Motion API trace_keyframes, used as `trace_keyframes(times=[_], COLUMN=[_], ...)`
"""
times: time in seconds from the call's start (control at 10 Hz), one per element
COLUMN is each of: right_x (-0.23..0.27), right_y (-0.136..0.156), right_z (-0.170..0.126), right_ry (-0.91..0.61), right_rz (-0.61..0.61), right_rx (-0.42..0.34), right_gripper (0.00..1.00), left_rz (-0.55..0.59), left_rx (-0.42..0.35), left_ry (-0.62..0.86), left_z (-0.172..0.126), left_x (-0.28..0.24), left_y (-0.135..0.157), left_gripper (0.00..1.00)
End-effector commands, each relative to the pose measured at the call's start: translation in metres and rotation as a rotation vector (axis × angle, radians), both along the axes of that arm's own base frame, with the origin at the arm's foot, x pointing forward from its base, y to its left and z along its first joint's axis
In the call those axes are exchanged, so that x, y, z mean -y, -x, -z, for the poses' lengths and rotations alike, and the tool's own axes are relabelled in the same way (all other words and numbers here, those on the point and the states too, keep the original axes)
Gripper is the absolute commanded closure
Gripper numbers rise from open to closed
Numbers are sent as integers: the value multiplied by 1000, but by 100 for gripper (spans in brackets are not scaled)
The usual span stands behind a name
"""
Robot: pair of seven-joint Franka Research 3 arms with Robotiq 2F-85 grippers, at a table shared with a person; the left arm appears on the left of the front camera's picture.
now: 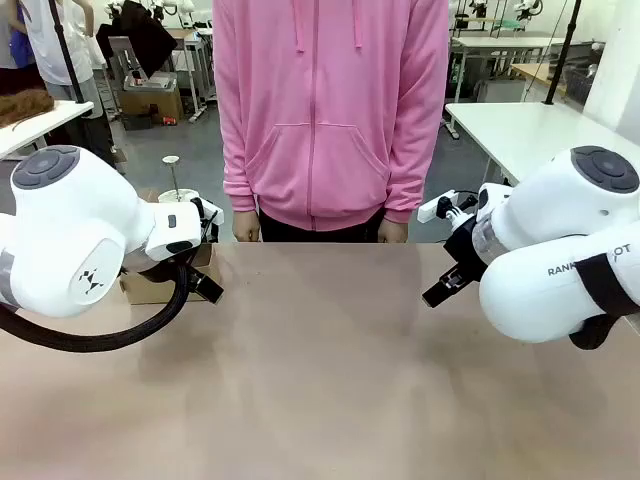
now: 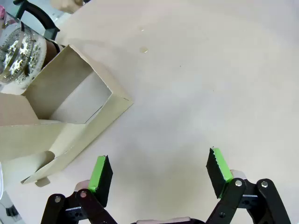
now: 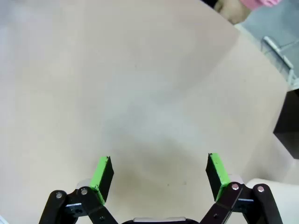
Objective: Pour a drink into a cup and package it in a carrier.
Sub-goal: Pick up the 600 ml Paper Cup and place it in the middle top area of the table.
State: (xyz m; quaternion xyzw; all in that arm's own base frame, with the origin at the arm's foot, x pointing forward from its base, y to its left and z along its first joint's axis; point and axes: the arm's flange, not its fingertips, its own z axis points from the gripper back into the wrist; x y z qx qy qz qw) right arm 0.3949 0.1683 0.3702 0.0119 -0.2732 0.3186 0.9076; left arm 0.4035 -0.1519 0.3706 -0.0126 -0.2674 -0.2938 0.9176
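A glass press pot [image 2: 16, 46] with a chrome top and a black handle stands at the top left of the left wrist view; a sliver of brown, the drink [image 2: 50, 46], shows at its side. Its plunger knob [image 1: 172, 160] rises behind my left arm in the front view. My left gripper [image 2: 159, 172] hangs open over bare table, to the right of an open cardboard box. My right gripper [image 3: 159, 175] is open too, above bare tabletop with nothing between its fingers. The cardboard box is the carrier.
The brown cardboard carrier [image 2: 70, 100] lies open next to the press pot, flaps spread. A black box [image 3: 289, 121] sits at the right edge of the right wrist view. A person in a pink hoodie [image 1: 330, 110] stands at the far edge, hands [image 1: 246, 226] by the table.
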Motion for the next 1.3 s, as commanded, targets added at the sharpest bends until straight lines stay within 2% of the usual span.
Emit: trace_keyframes(times=[0.0,0.9,1.1,1.2], right_x=[0,0,37,74], right_y=[0,0,-38,-56], right_z=[0,0,-48,-79], right_ry=[0,1,-48,-96], right_rz=[0,0,31,12], right_rx=[0,0,44,28], right_gripper=[0,0,0,0], left_rz=[0,0,0,0], left_rx=[0,0,0,0], left_ry=[0,0,0,0], left_z=[0,0,0,0], left_x=[0,0,0,0], left_y=[0,0,0,0], left_gripper=[0,0,0,0])
